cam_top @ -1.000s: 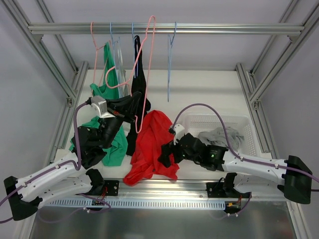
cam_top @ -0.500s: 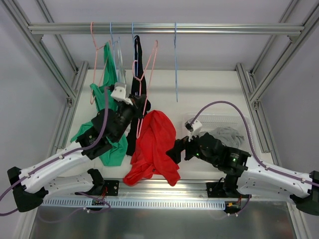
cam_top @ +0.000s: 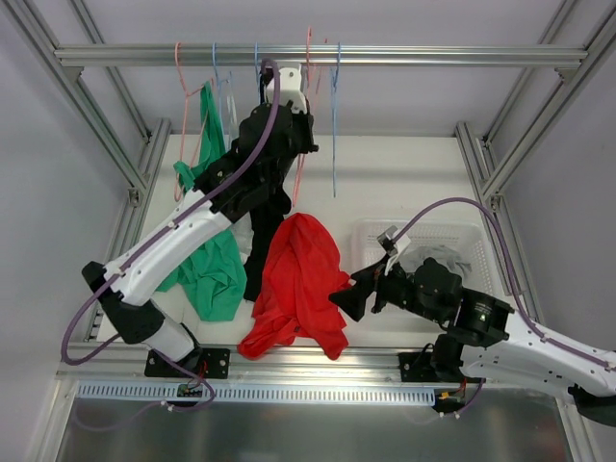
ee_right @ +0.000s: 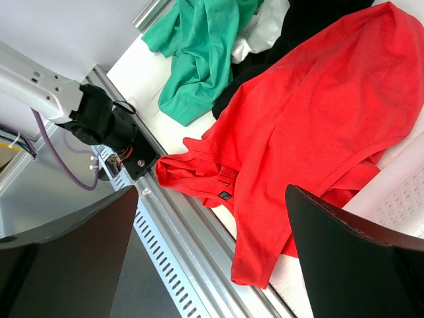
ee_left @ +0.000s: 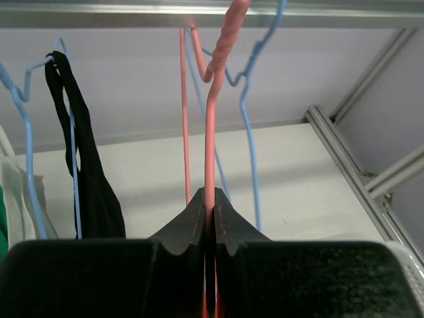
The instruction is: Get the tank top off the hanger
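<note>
1. The left end effector (ee_left: 209, 196) is clenched on the wire of the bare pink hanger (ee_left: 211, 126), its fingers pressed together with the wire between them. The hanger's long axis runs straight up from the grip to its twisted hook at the rail (ee_left: 99, 16)
2. The relation that counts is that the hook lies directly above the grip and right at the rail, just beside a blue hanger (ee_left: 246, 119). These views do not show whether it sits over the rail
3. The red tank top (cam_top: 300, 274) carries no hanger. It lies crumpled on the tabletop (cam_top: 404, 183), well below the left end effector, with its long axis running from the far side towards the near edge
4. The right arm is the nearer one to the tank top. The right end effector (ee_right: 211, 192) hovers just to the garment's right, beside the white basket (cam_top: 472, 231), fingers spread wide, holding nothing and aimed across the red cloth
5. In pose, the left arm is stretched far up and away from its base, with the wrist at rail height. The right arm is folded low over the tabletop
6. Judged from this, the tank top is off. What is left is for the left end effector to let go once the hook bears on the rail
</note>
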`<act>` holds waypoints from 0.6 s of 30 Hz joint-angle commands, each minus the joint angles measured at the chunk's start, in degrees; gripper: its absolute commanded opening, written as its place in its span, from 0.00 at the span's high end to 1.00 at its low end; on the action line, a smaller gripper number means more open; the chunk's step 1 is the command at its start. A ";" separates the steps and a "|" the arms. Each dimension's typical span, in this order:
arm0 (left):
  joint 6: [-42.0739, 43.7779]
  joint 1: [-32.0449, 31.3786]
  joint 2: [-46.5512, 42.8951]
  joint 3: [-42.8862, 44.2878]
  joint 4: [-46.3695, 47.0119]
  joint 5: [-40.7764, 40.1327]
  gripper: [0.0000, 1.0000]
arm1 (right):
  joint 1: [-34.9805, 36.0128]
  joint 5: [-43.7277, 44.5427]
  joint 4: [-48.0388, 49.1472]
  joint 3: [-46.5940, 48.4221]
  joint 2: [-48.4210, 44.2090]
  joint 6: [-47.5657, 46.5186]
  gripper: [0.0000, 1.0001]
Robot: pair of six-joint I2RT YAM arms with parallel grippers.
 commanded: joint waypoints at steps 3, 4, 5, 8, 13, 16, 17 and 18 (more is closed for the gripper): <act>-2.33 4.01 7.21 11.58 -7.59 2.79 1.00 | 0.25 -1.10 -0.36 2.08 -3.21 0.20 0.01; -2.42 4.79 8.09 12.98 -7.68 2.96 1.00 | 0.25 -1.10 -0.45 2.08 -3.64 0.02 0.00; -2.76 5.24 9.49 13.51 -7.86 3.48 1.00 | 0.17 -1.27 -0.45 2.17 -3.65 -0.07 0.00; -4.60 7.43 12.21 15.36 -8.30 6.82 1.00 | 0.17 -1.88 -0.45 2.96 -2.60 -0.42 0.00; -6.90 8.58 14.16 14.84 -9.18 8.93 1.00 | 0.25 -3.73 -0.36 4.72 0.13 -0.77 0.01; -8.13 8.58 14.77 14.05 -9.79 9.82 1.00 | 0.17 -3.91 0.25 5.24 0.92 -1.12 0.00; -8.39 8.58 14.86 13.87 -9.97 9.73 1.00 | 0.17 -4.00 0.34 5.42 1.10 -1.38 0.01; -8.57 8.58 14.95 13.52 -10.06 9.47 1.00 | 0.17 -4.00 0.69 5.42 1.53 -1.39 0.01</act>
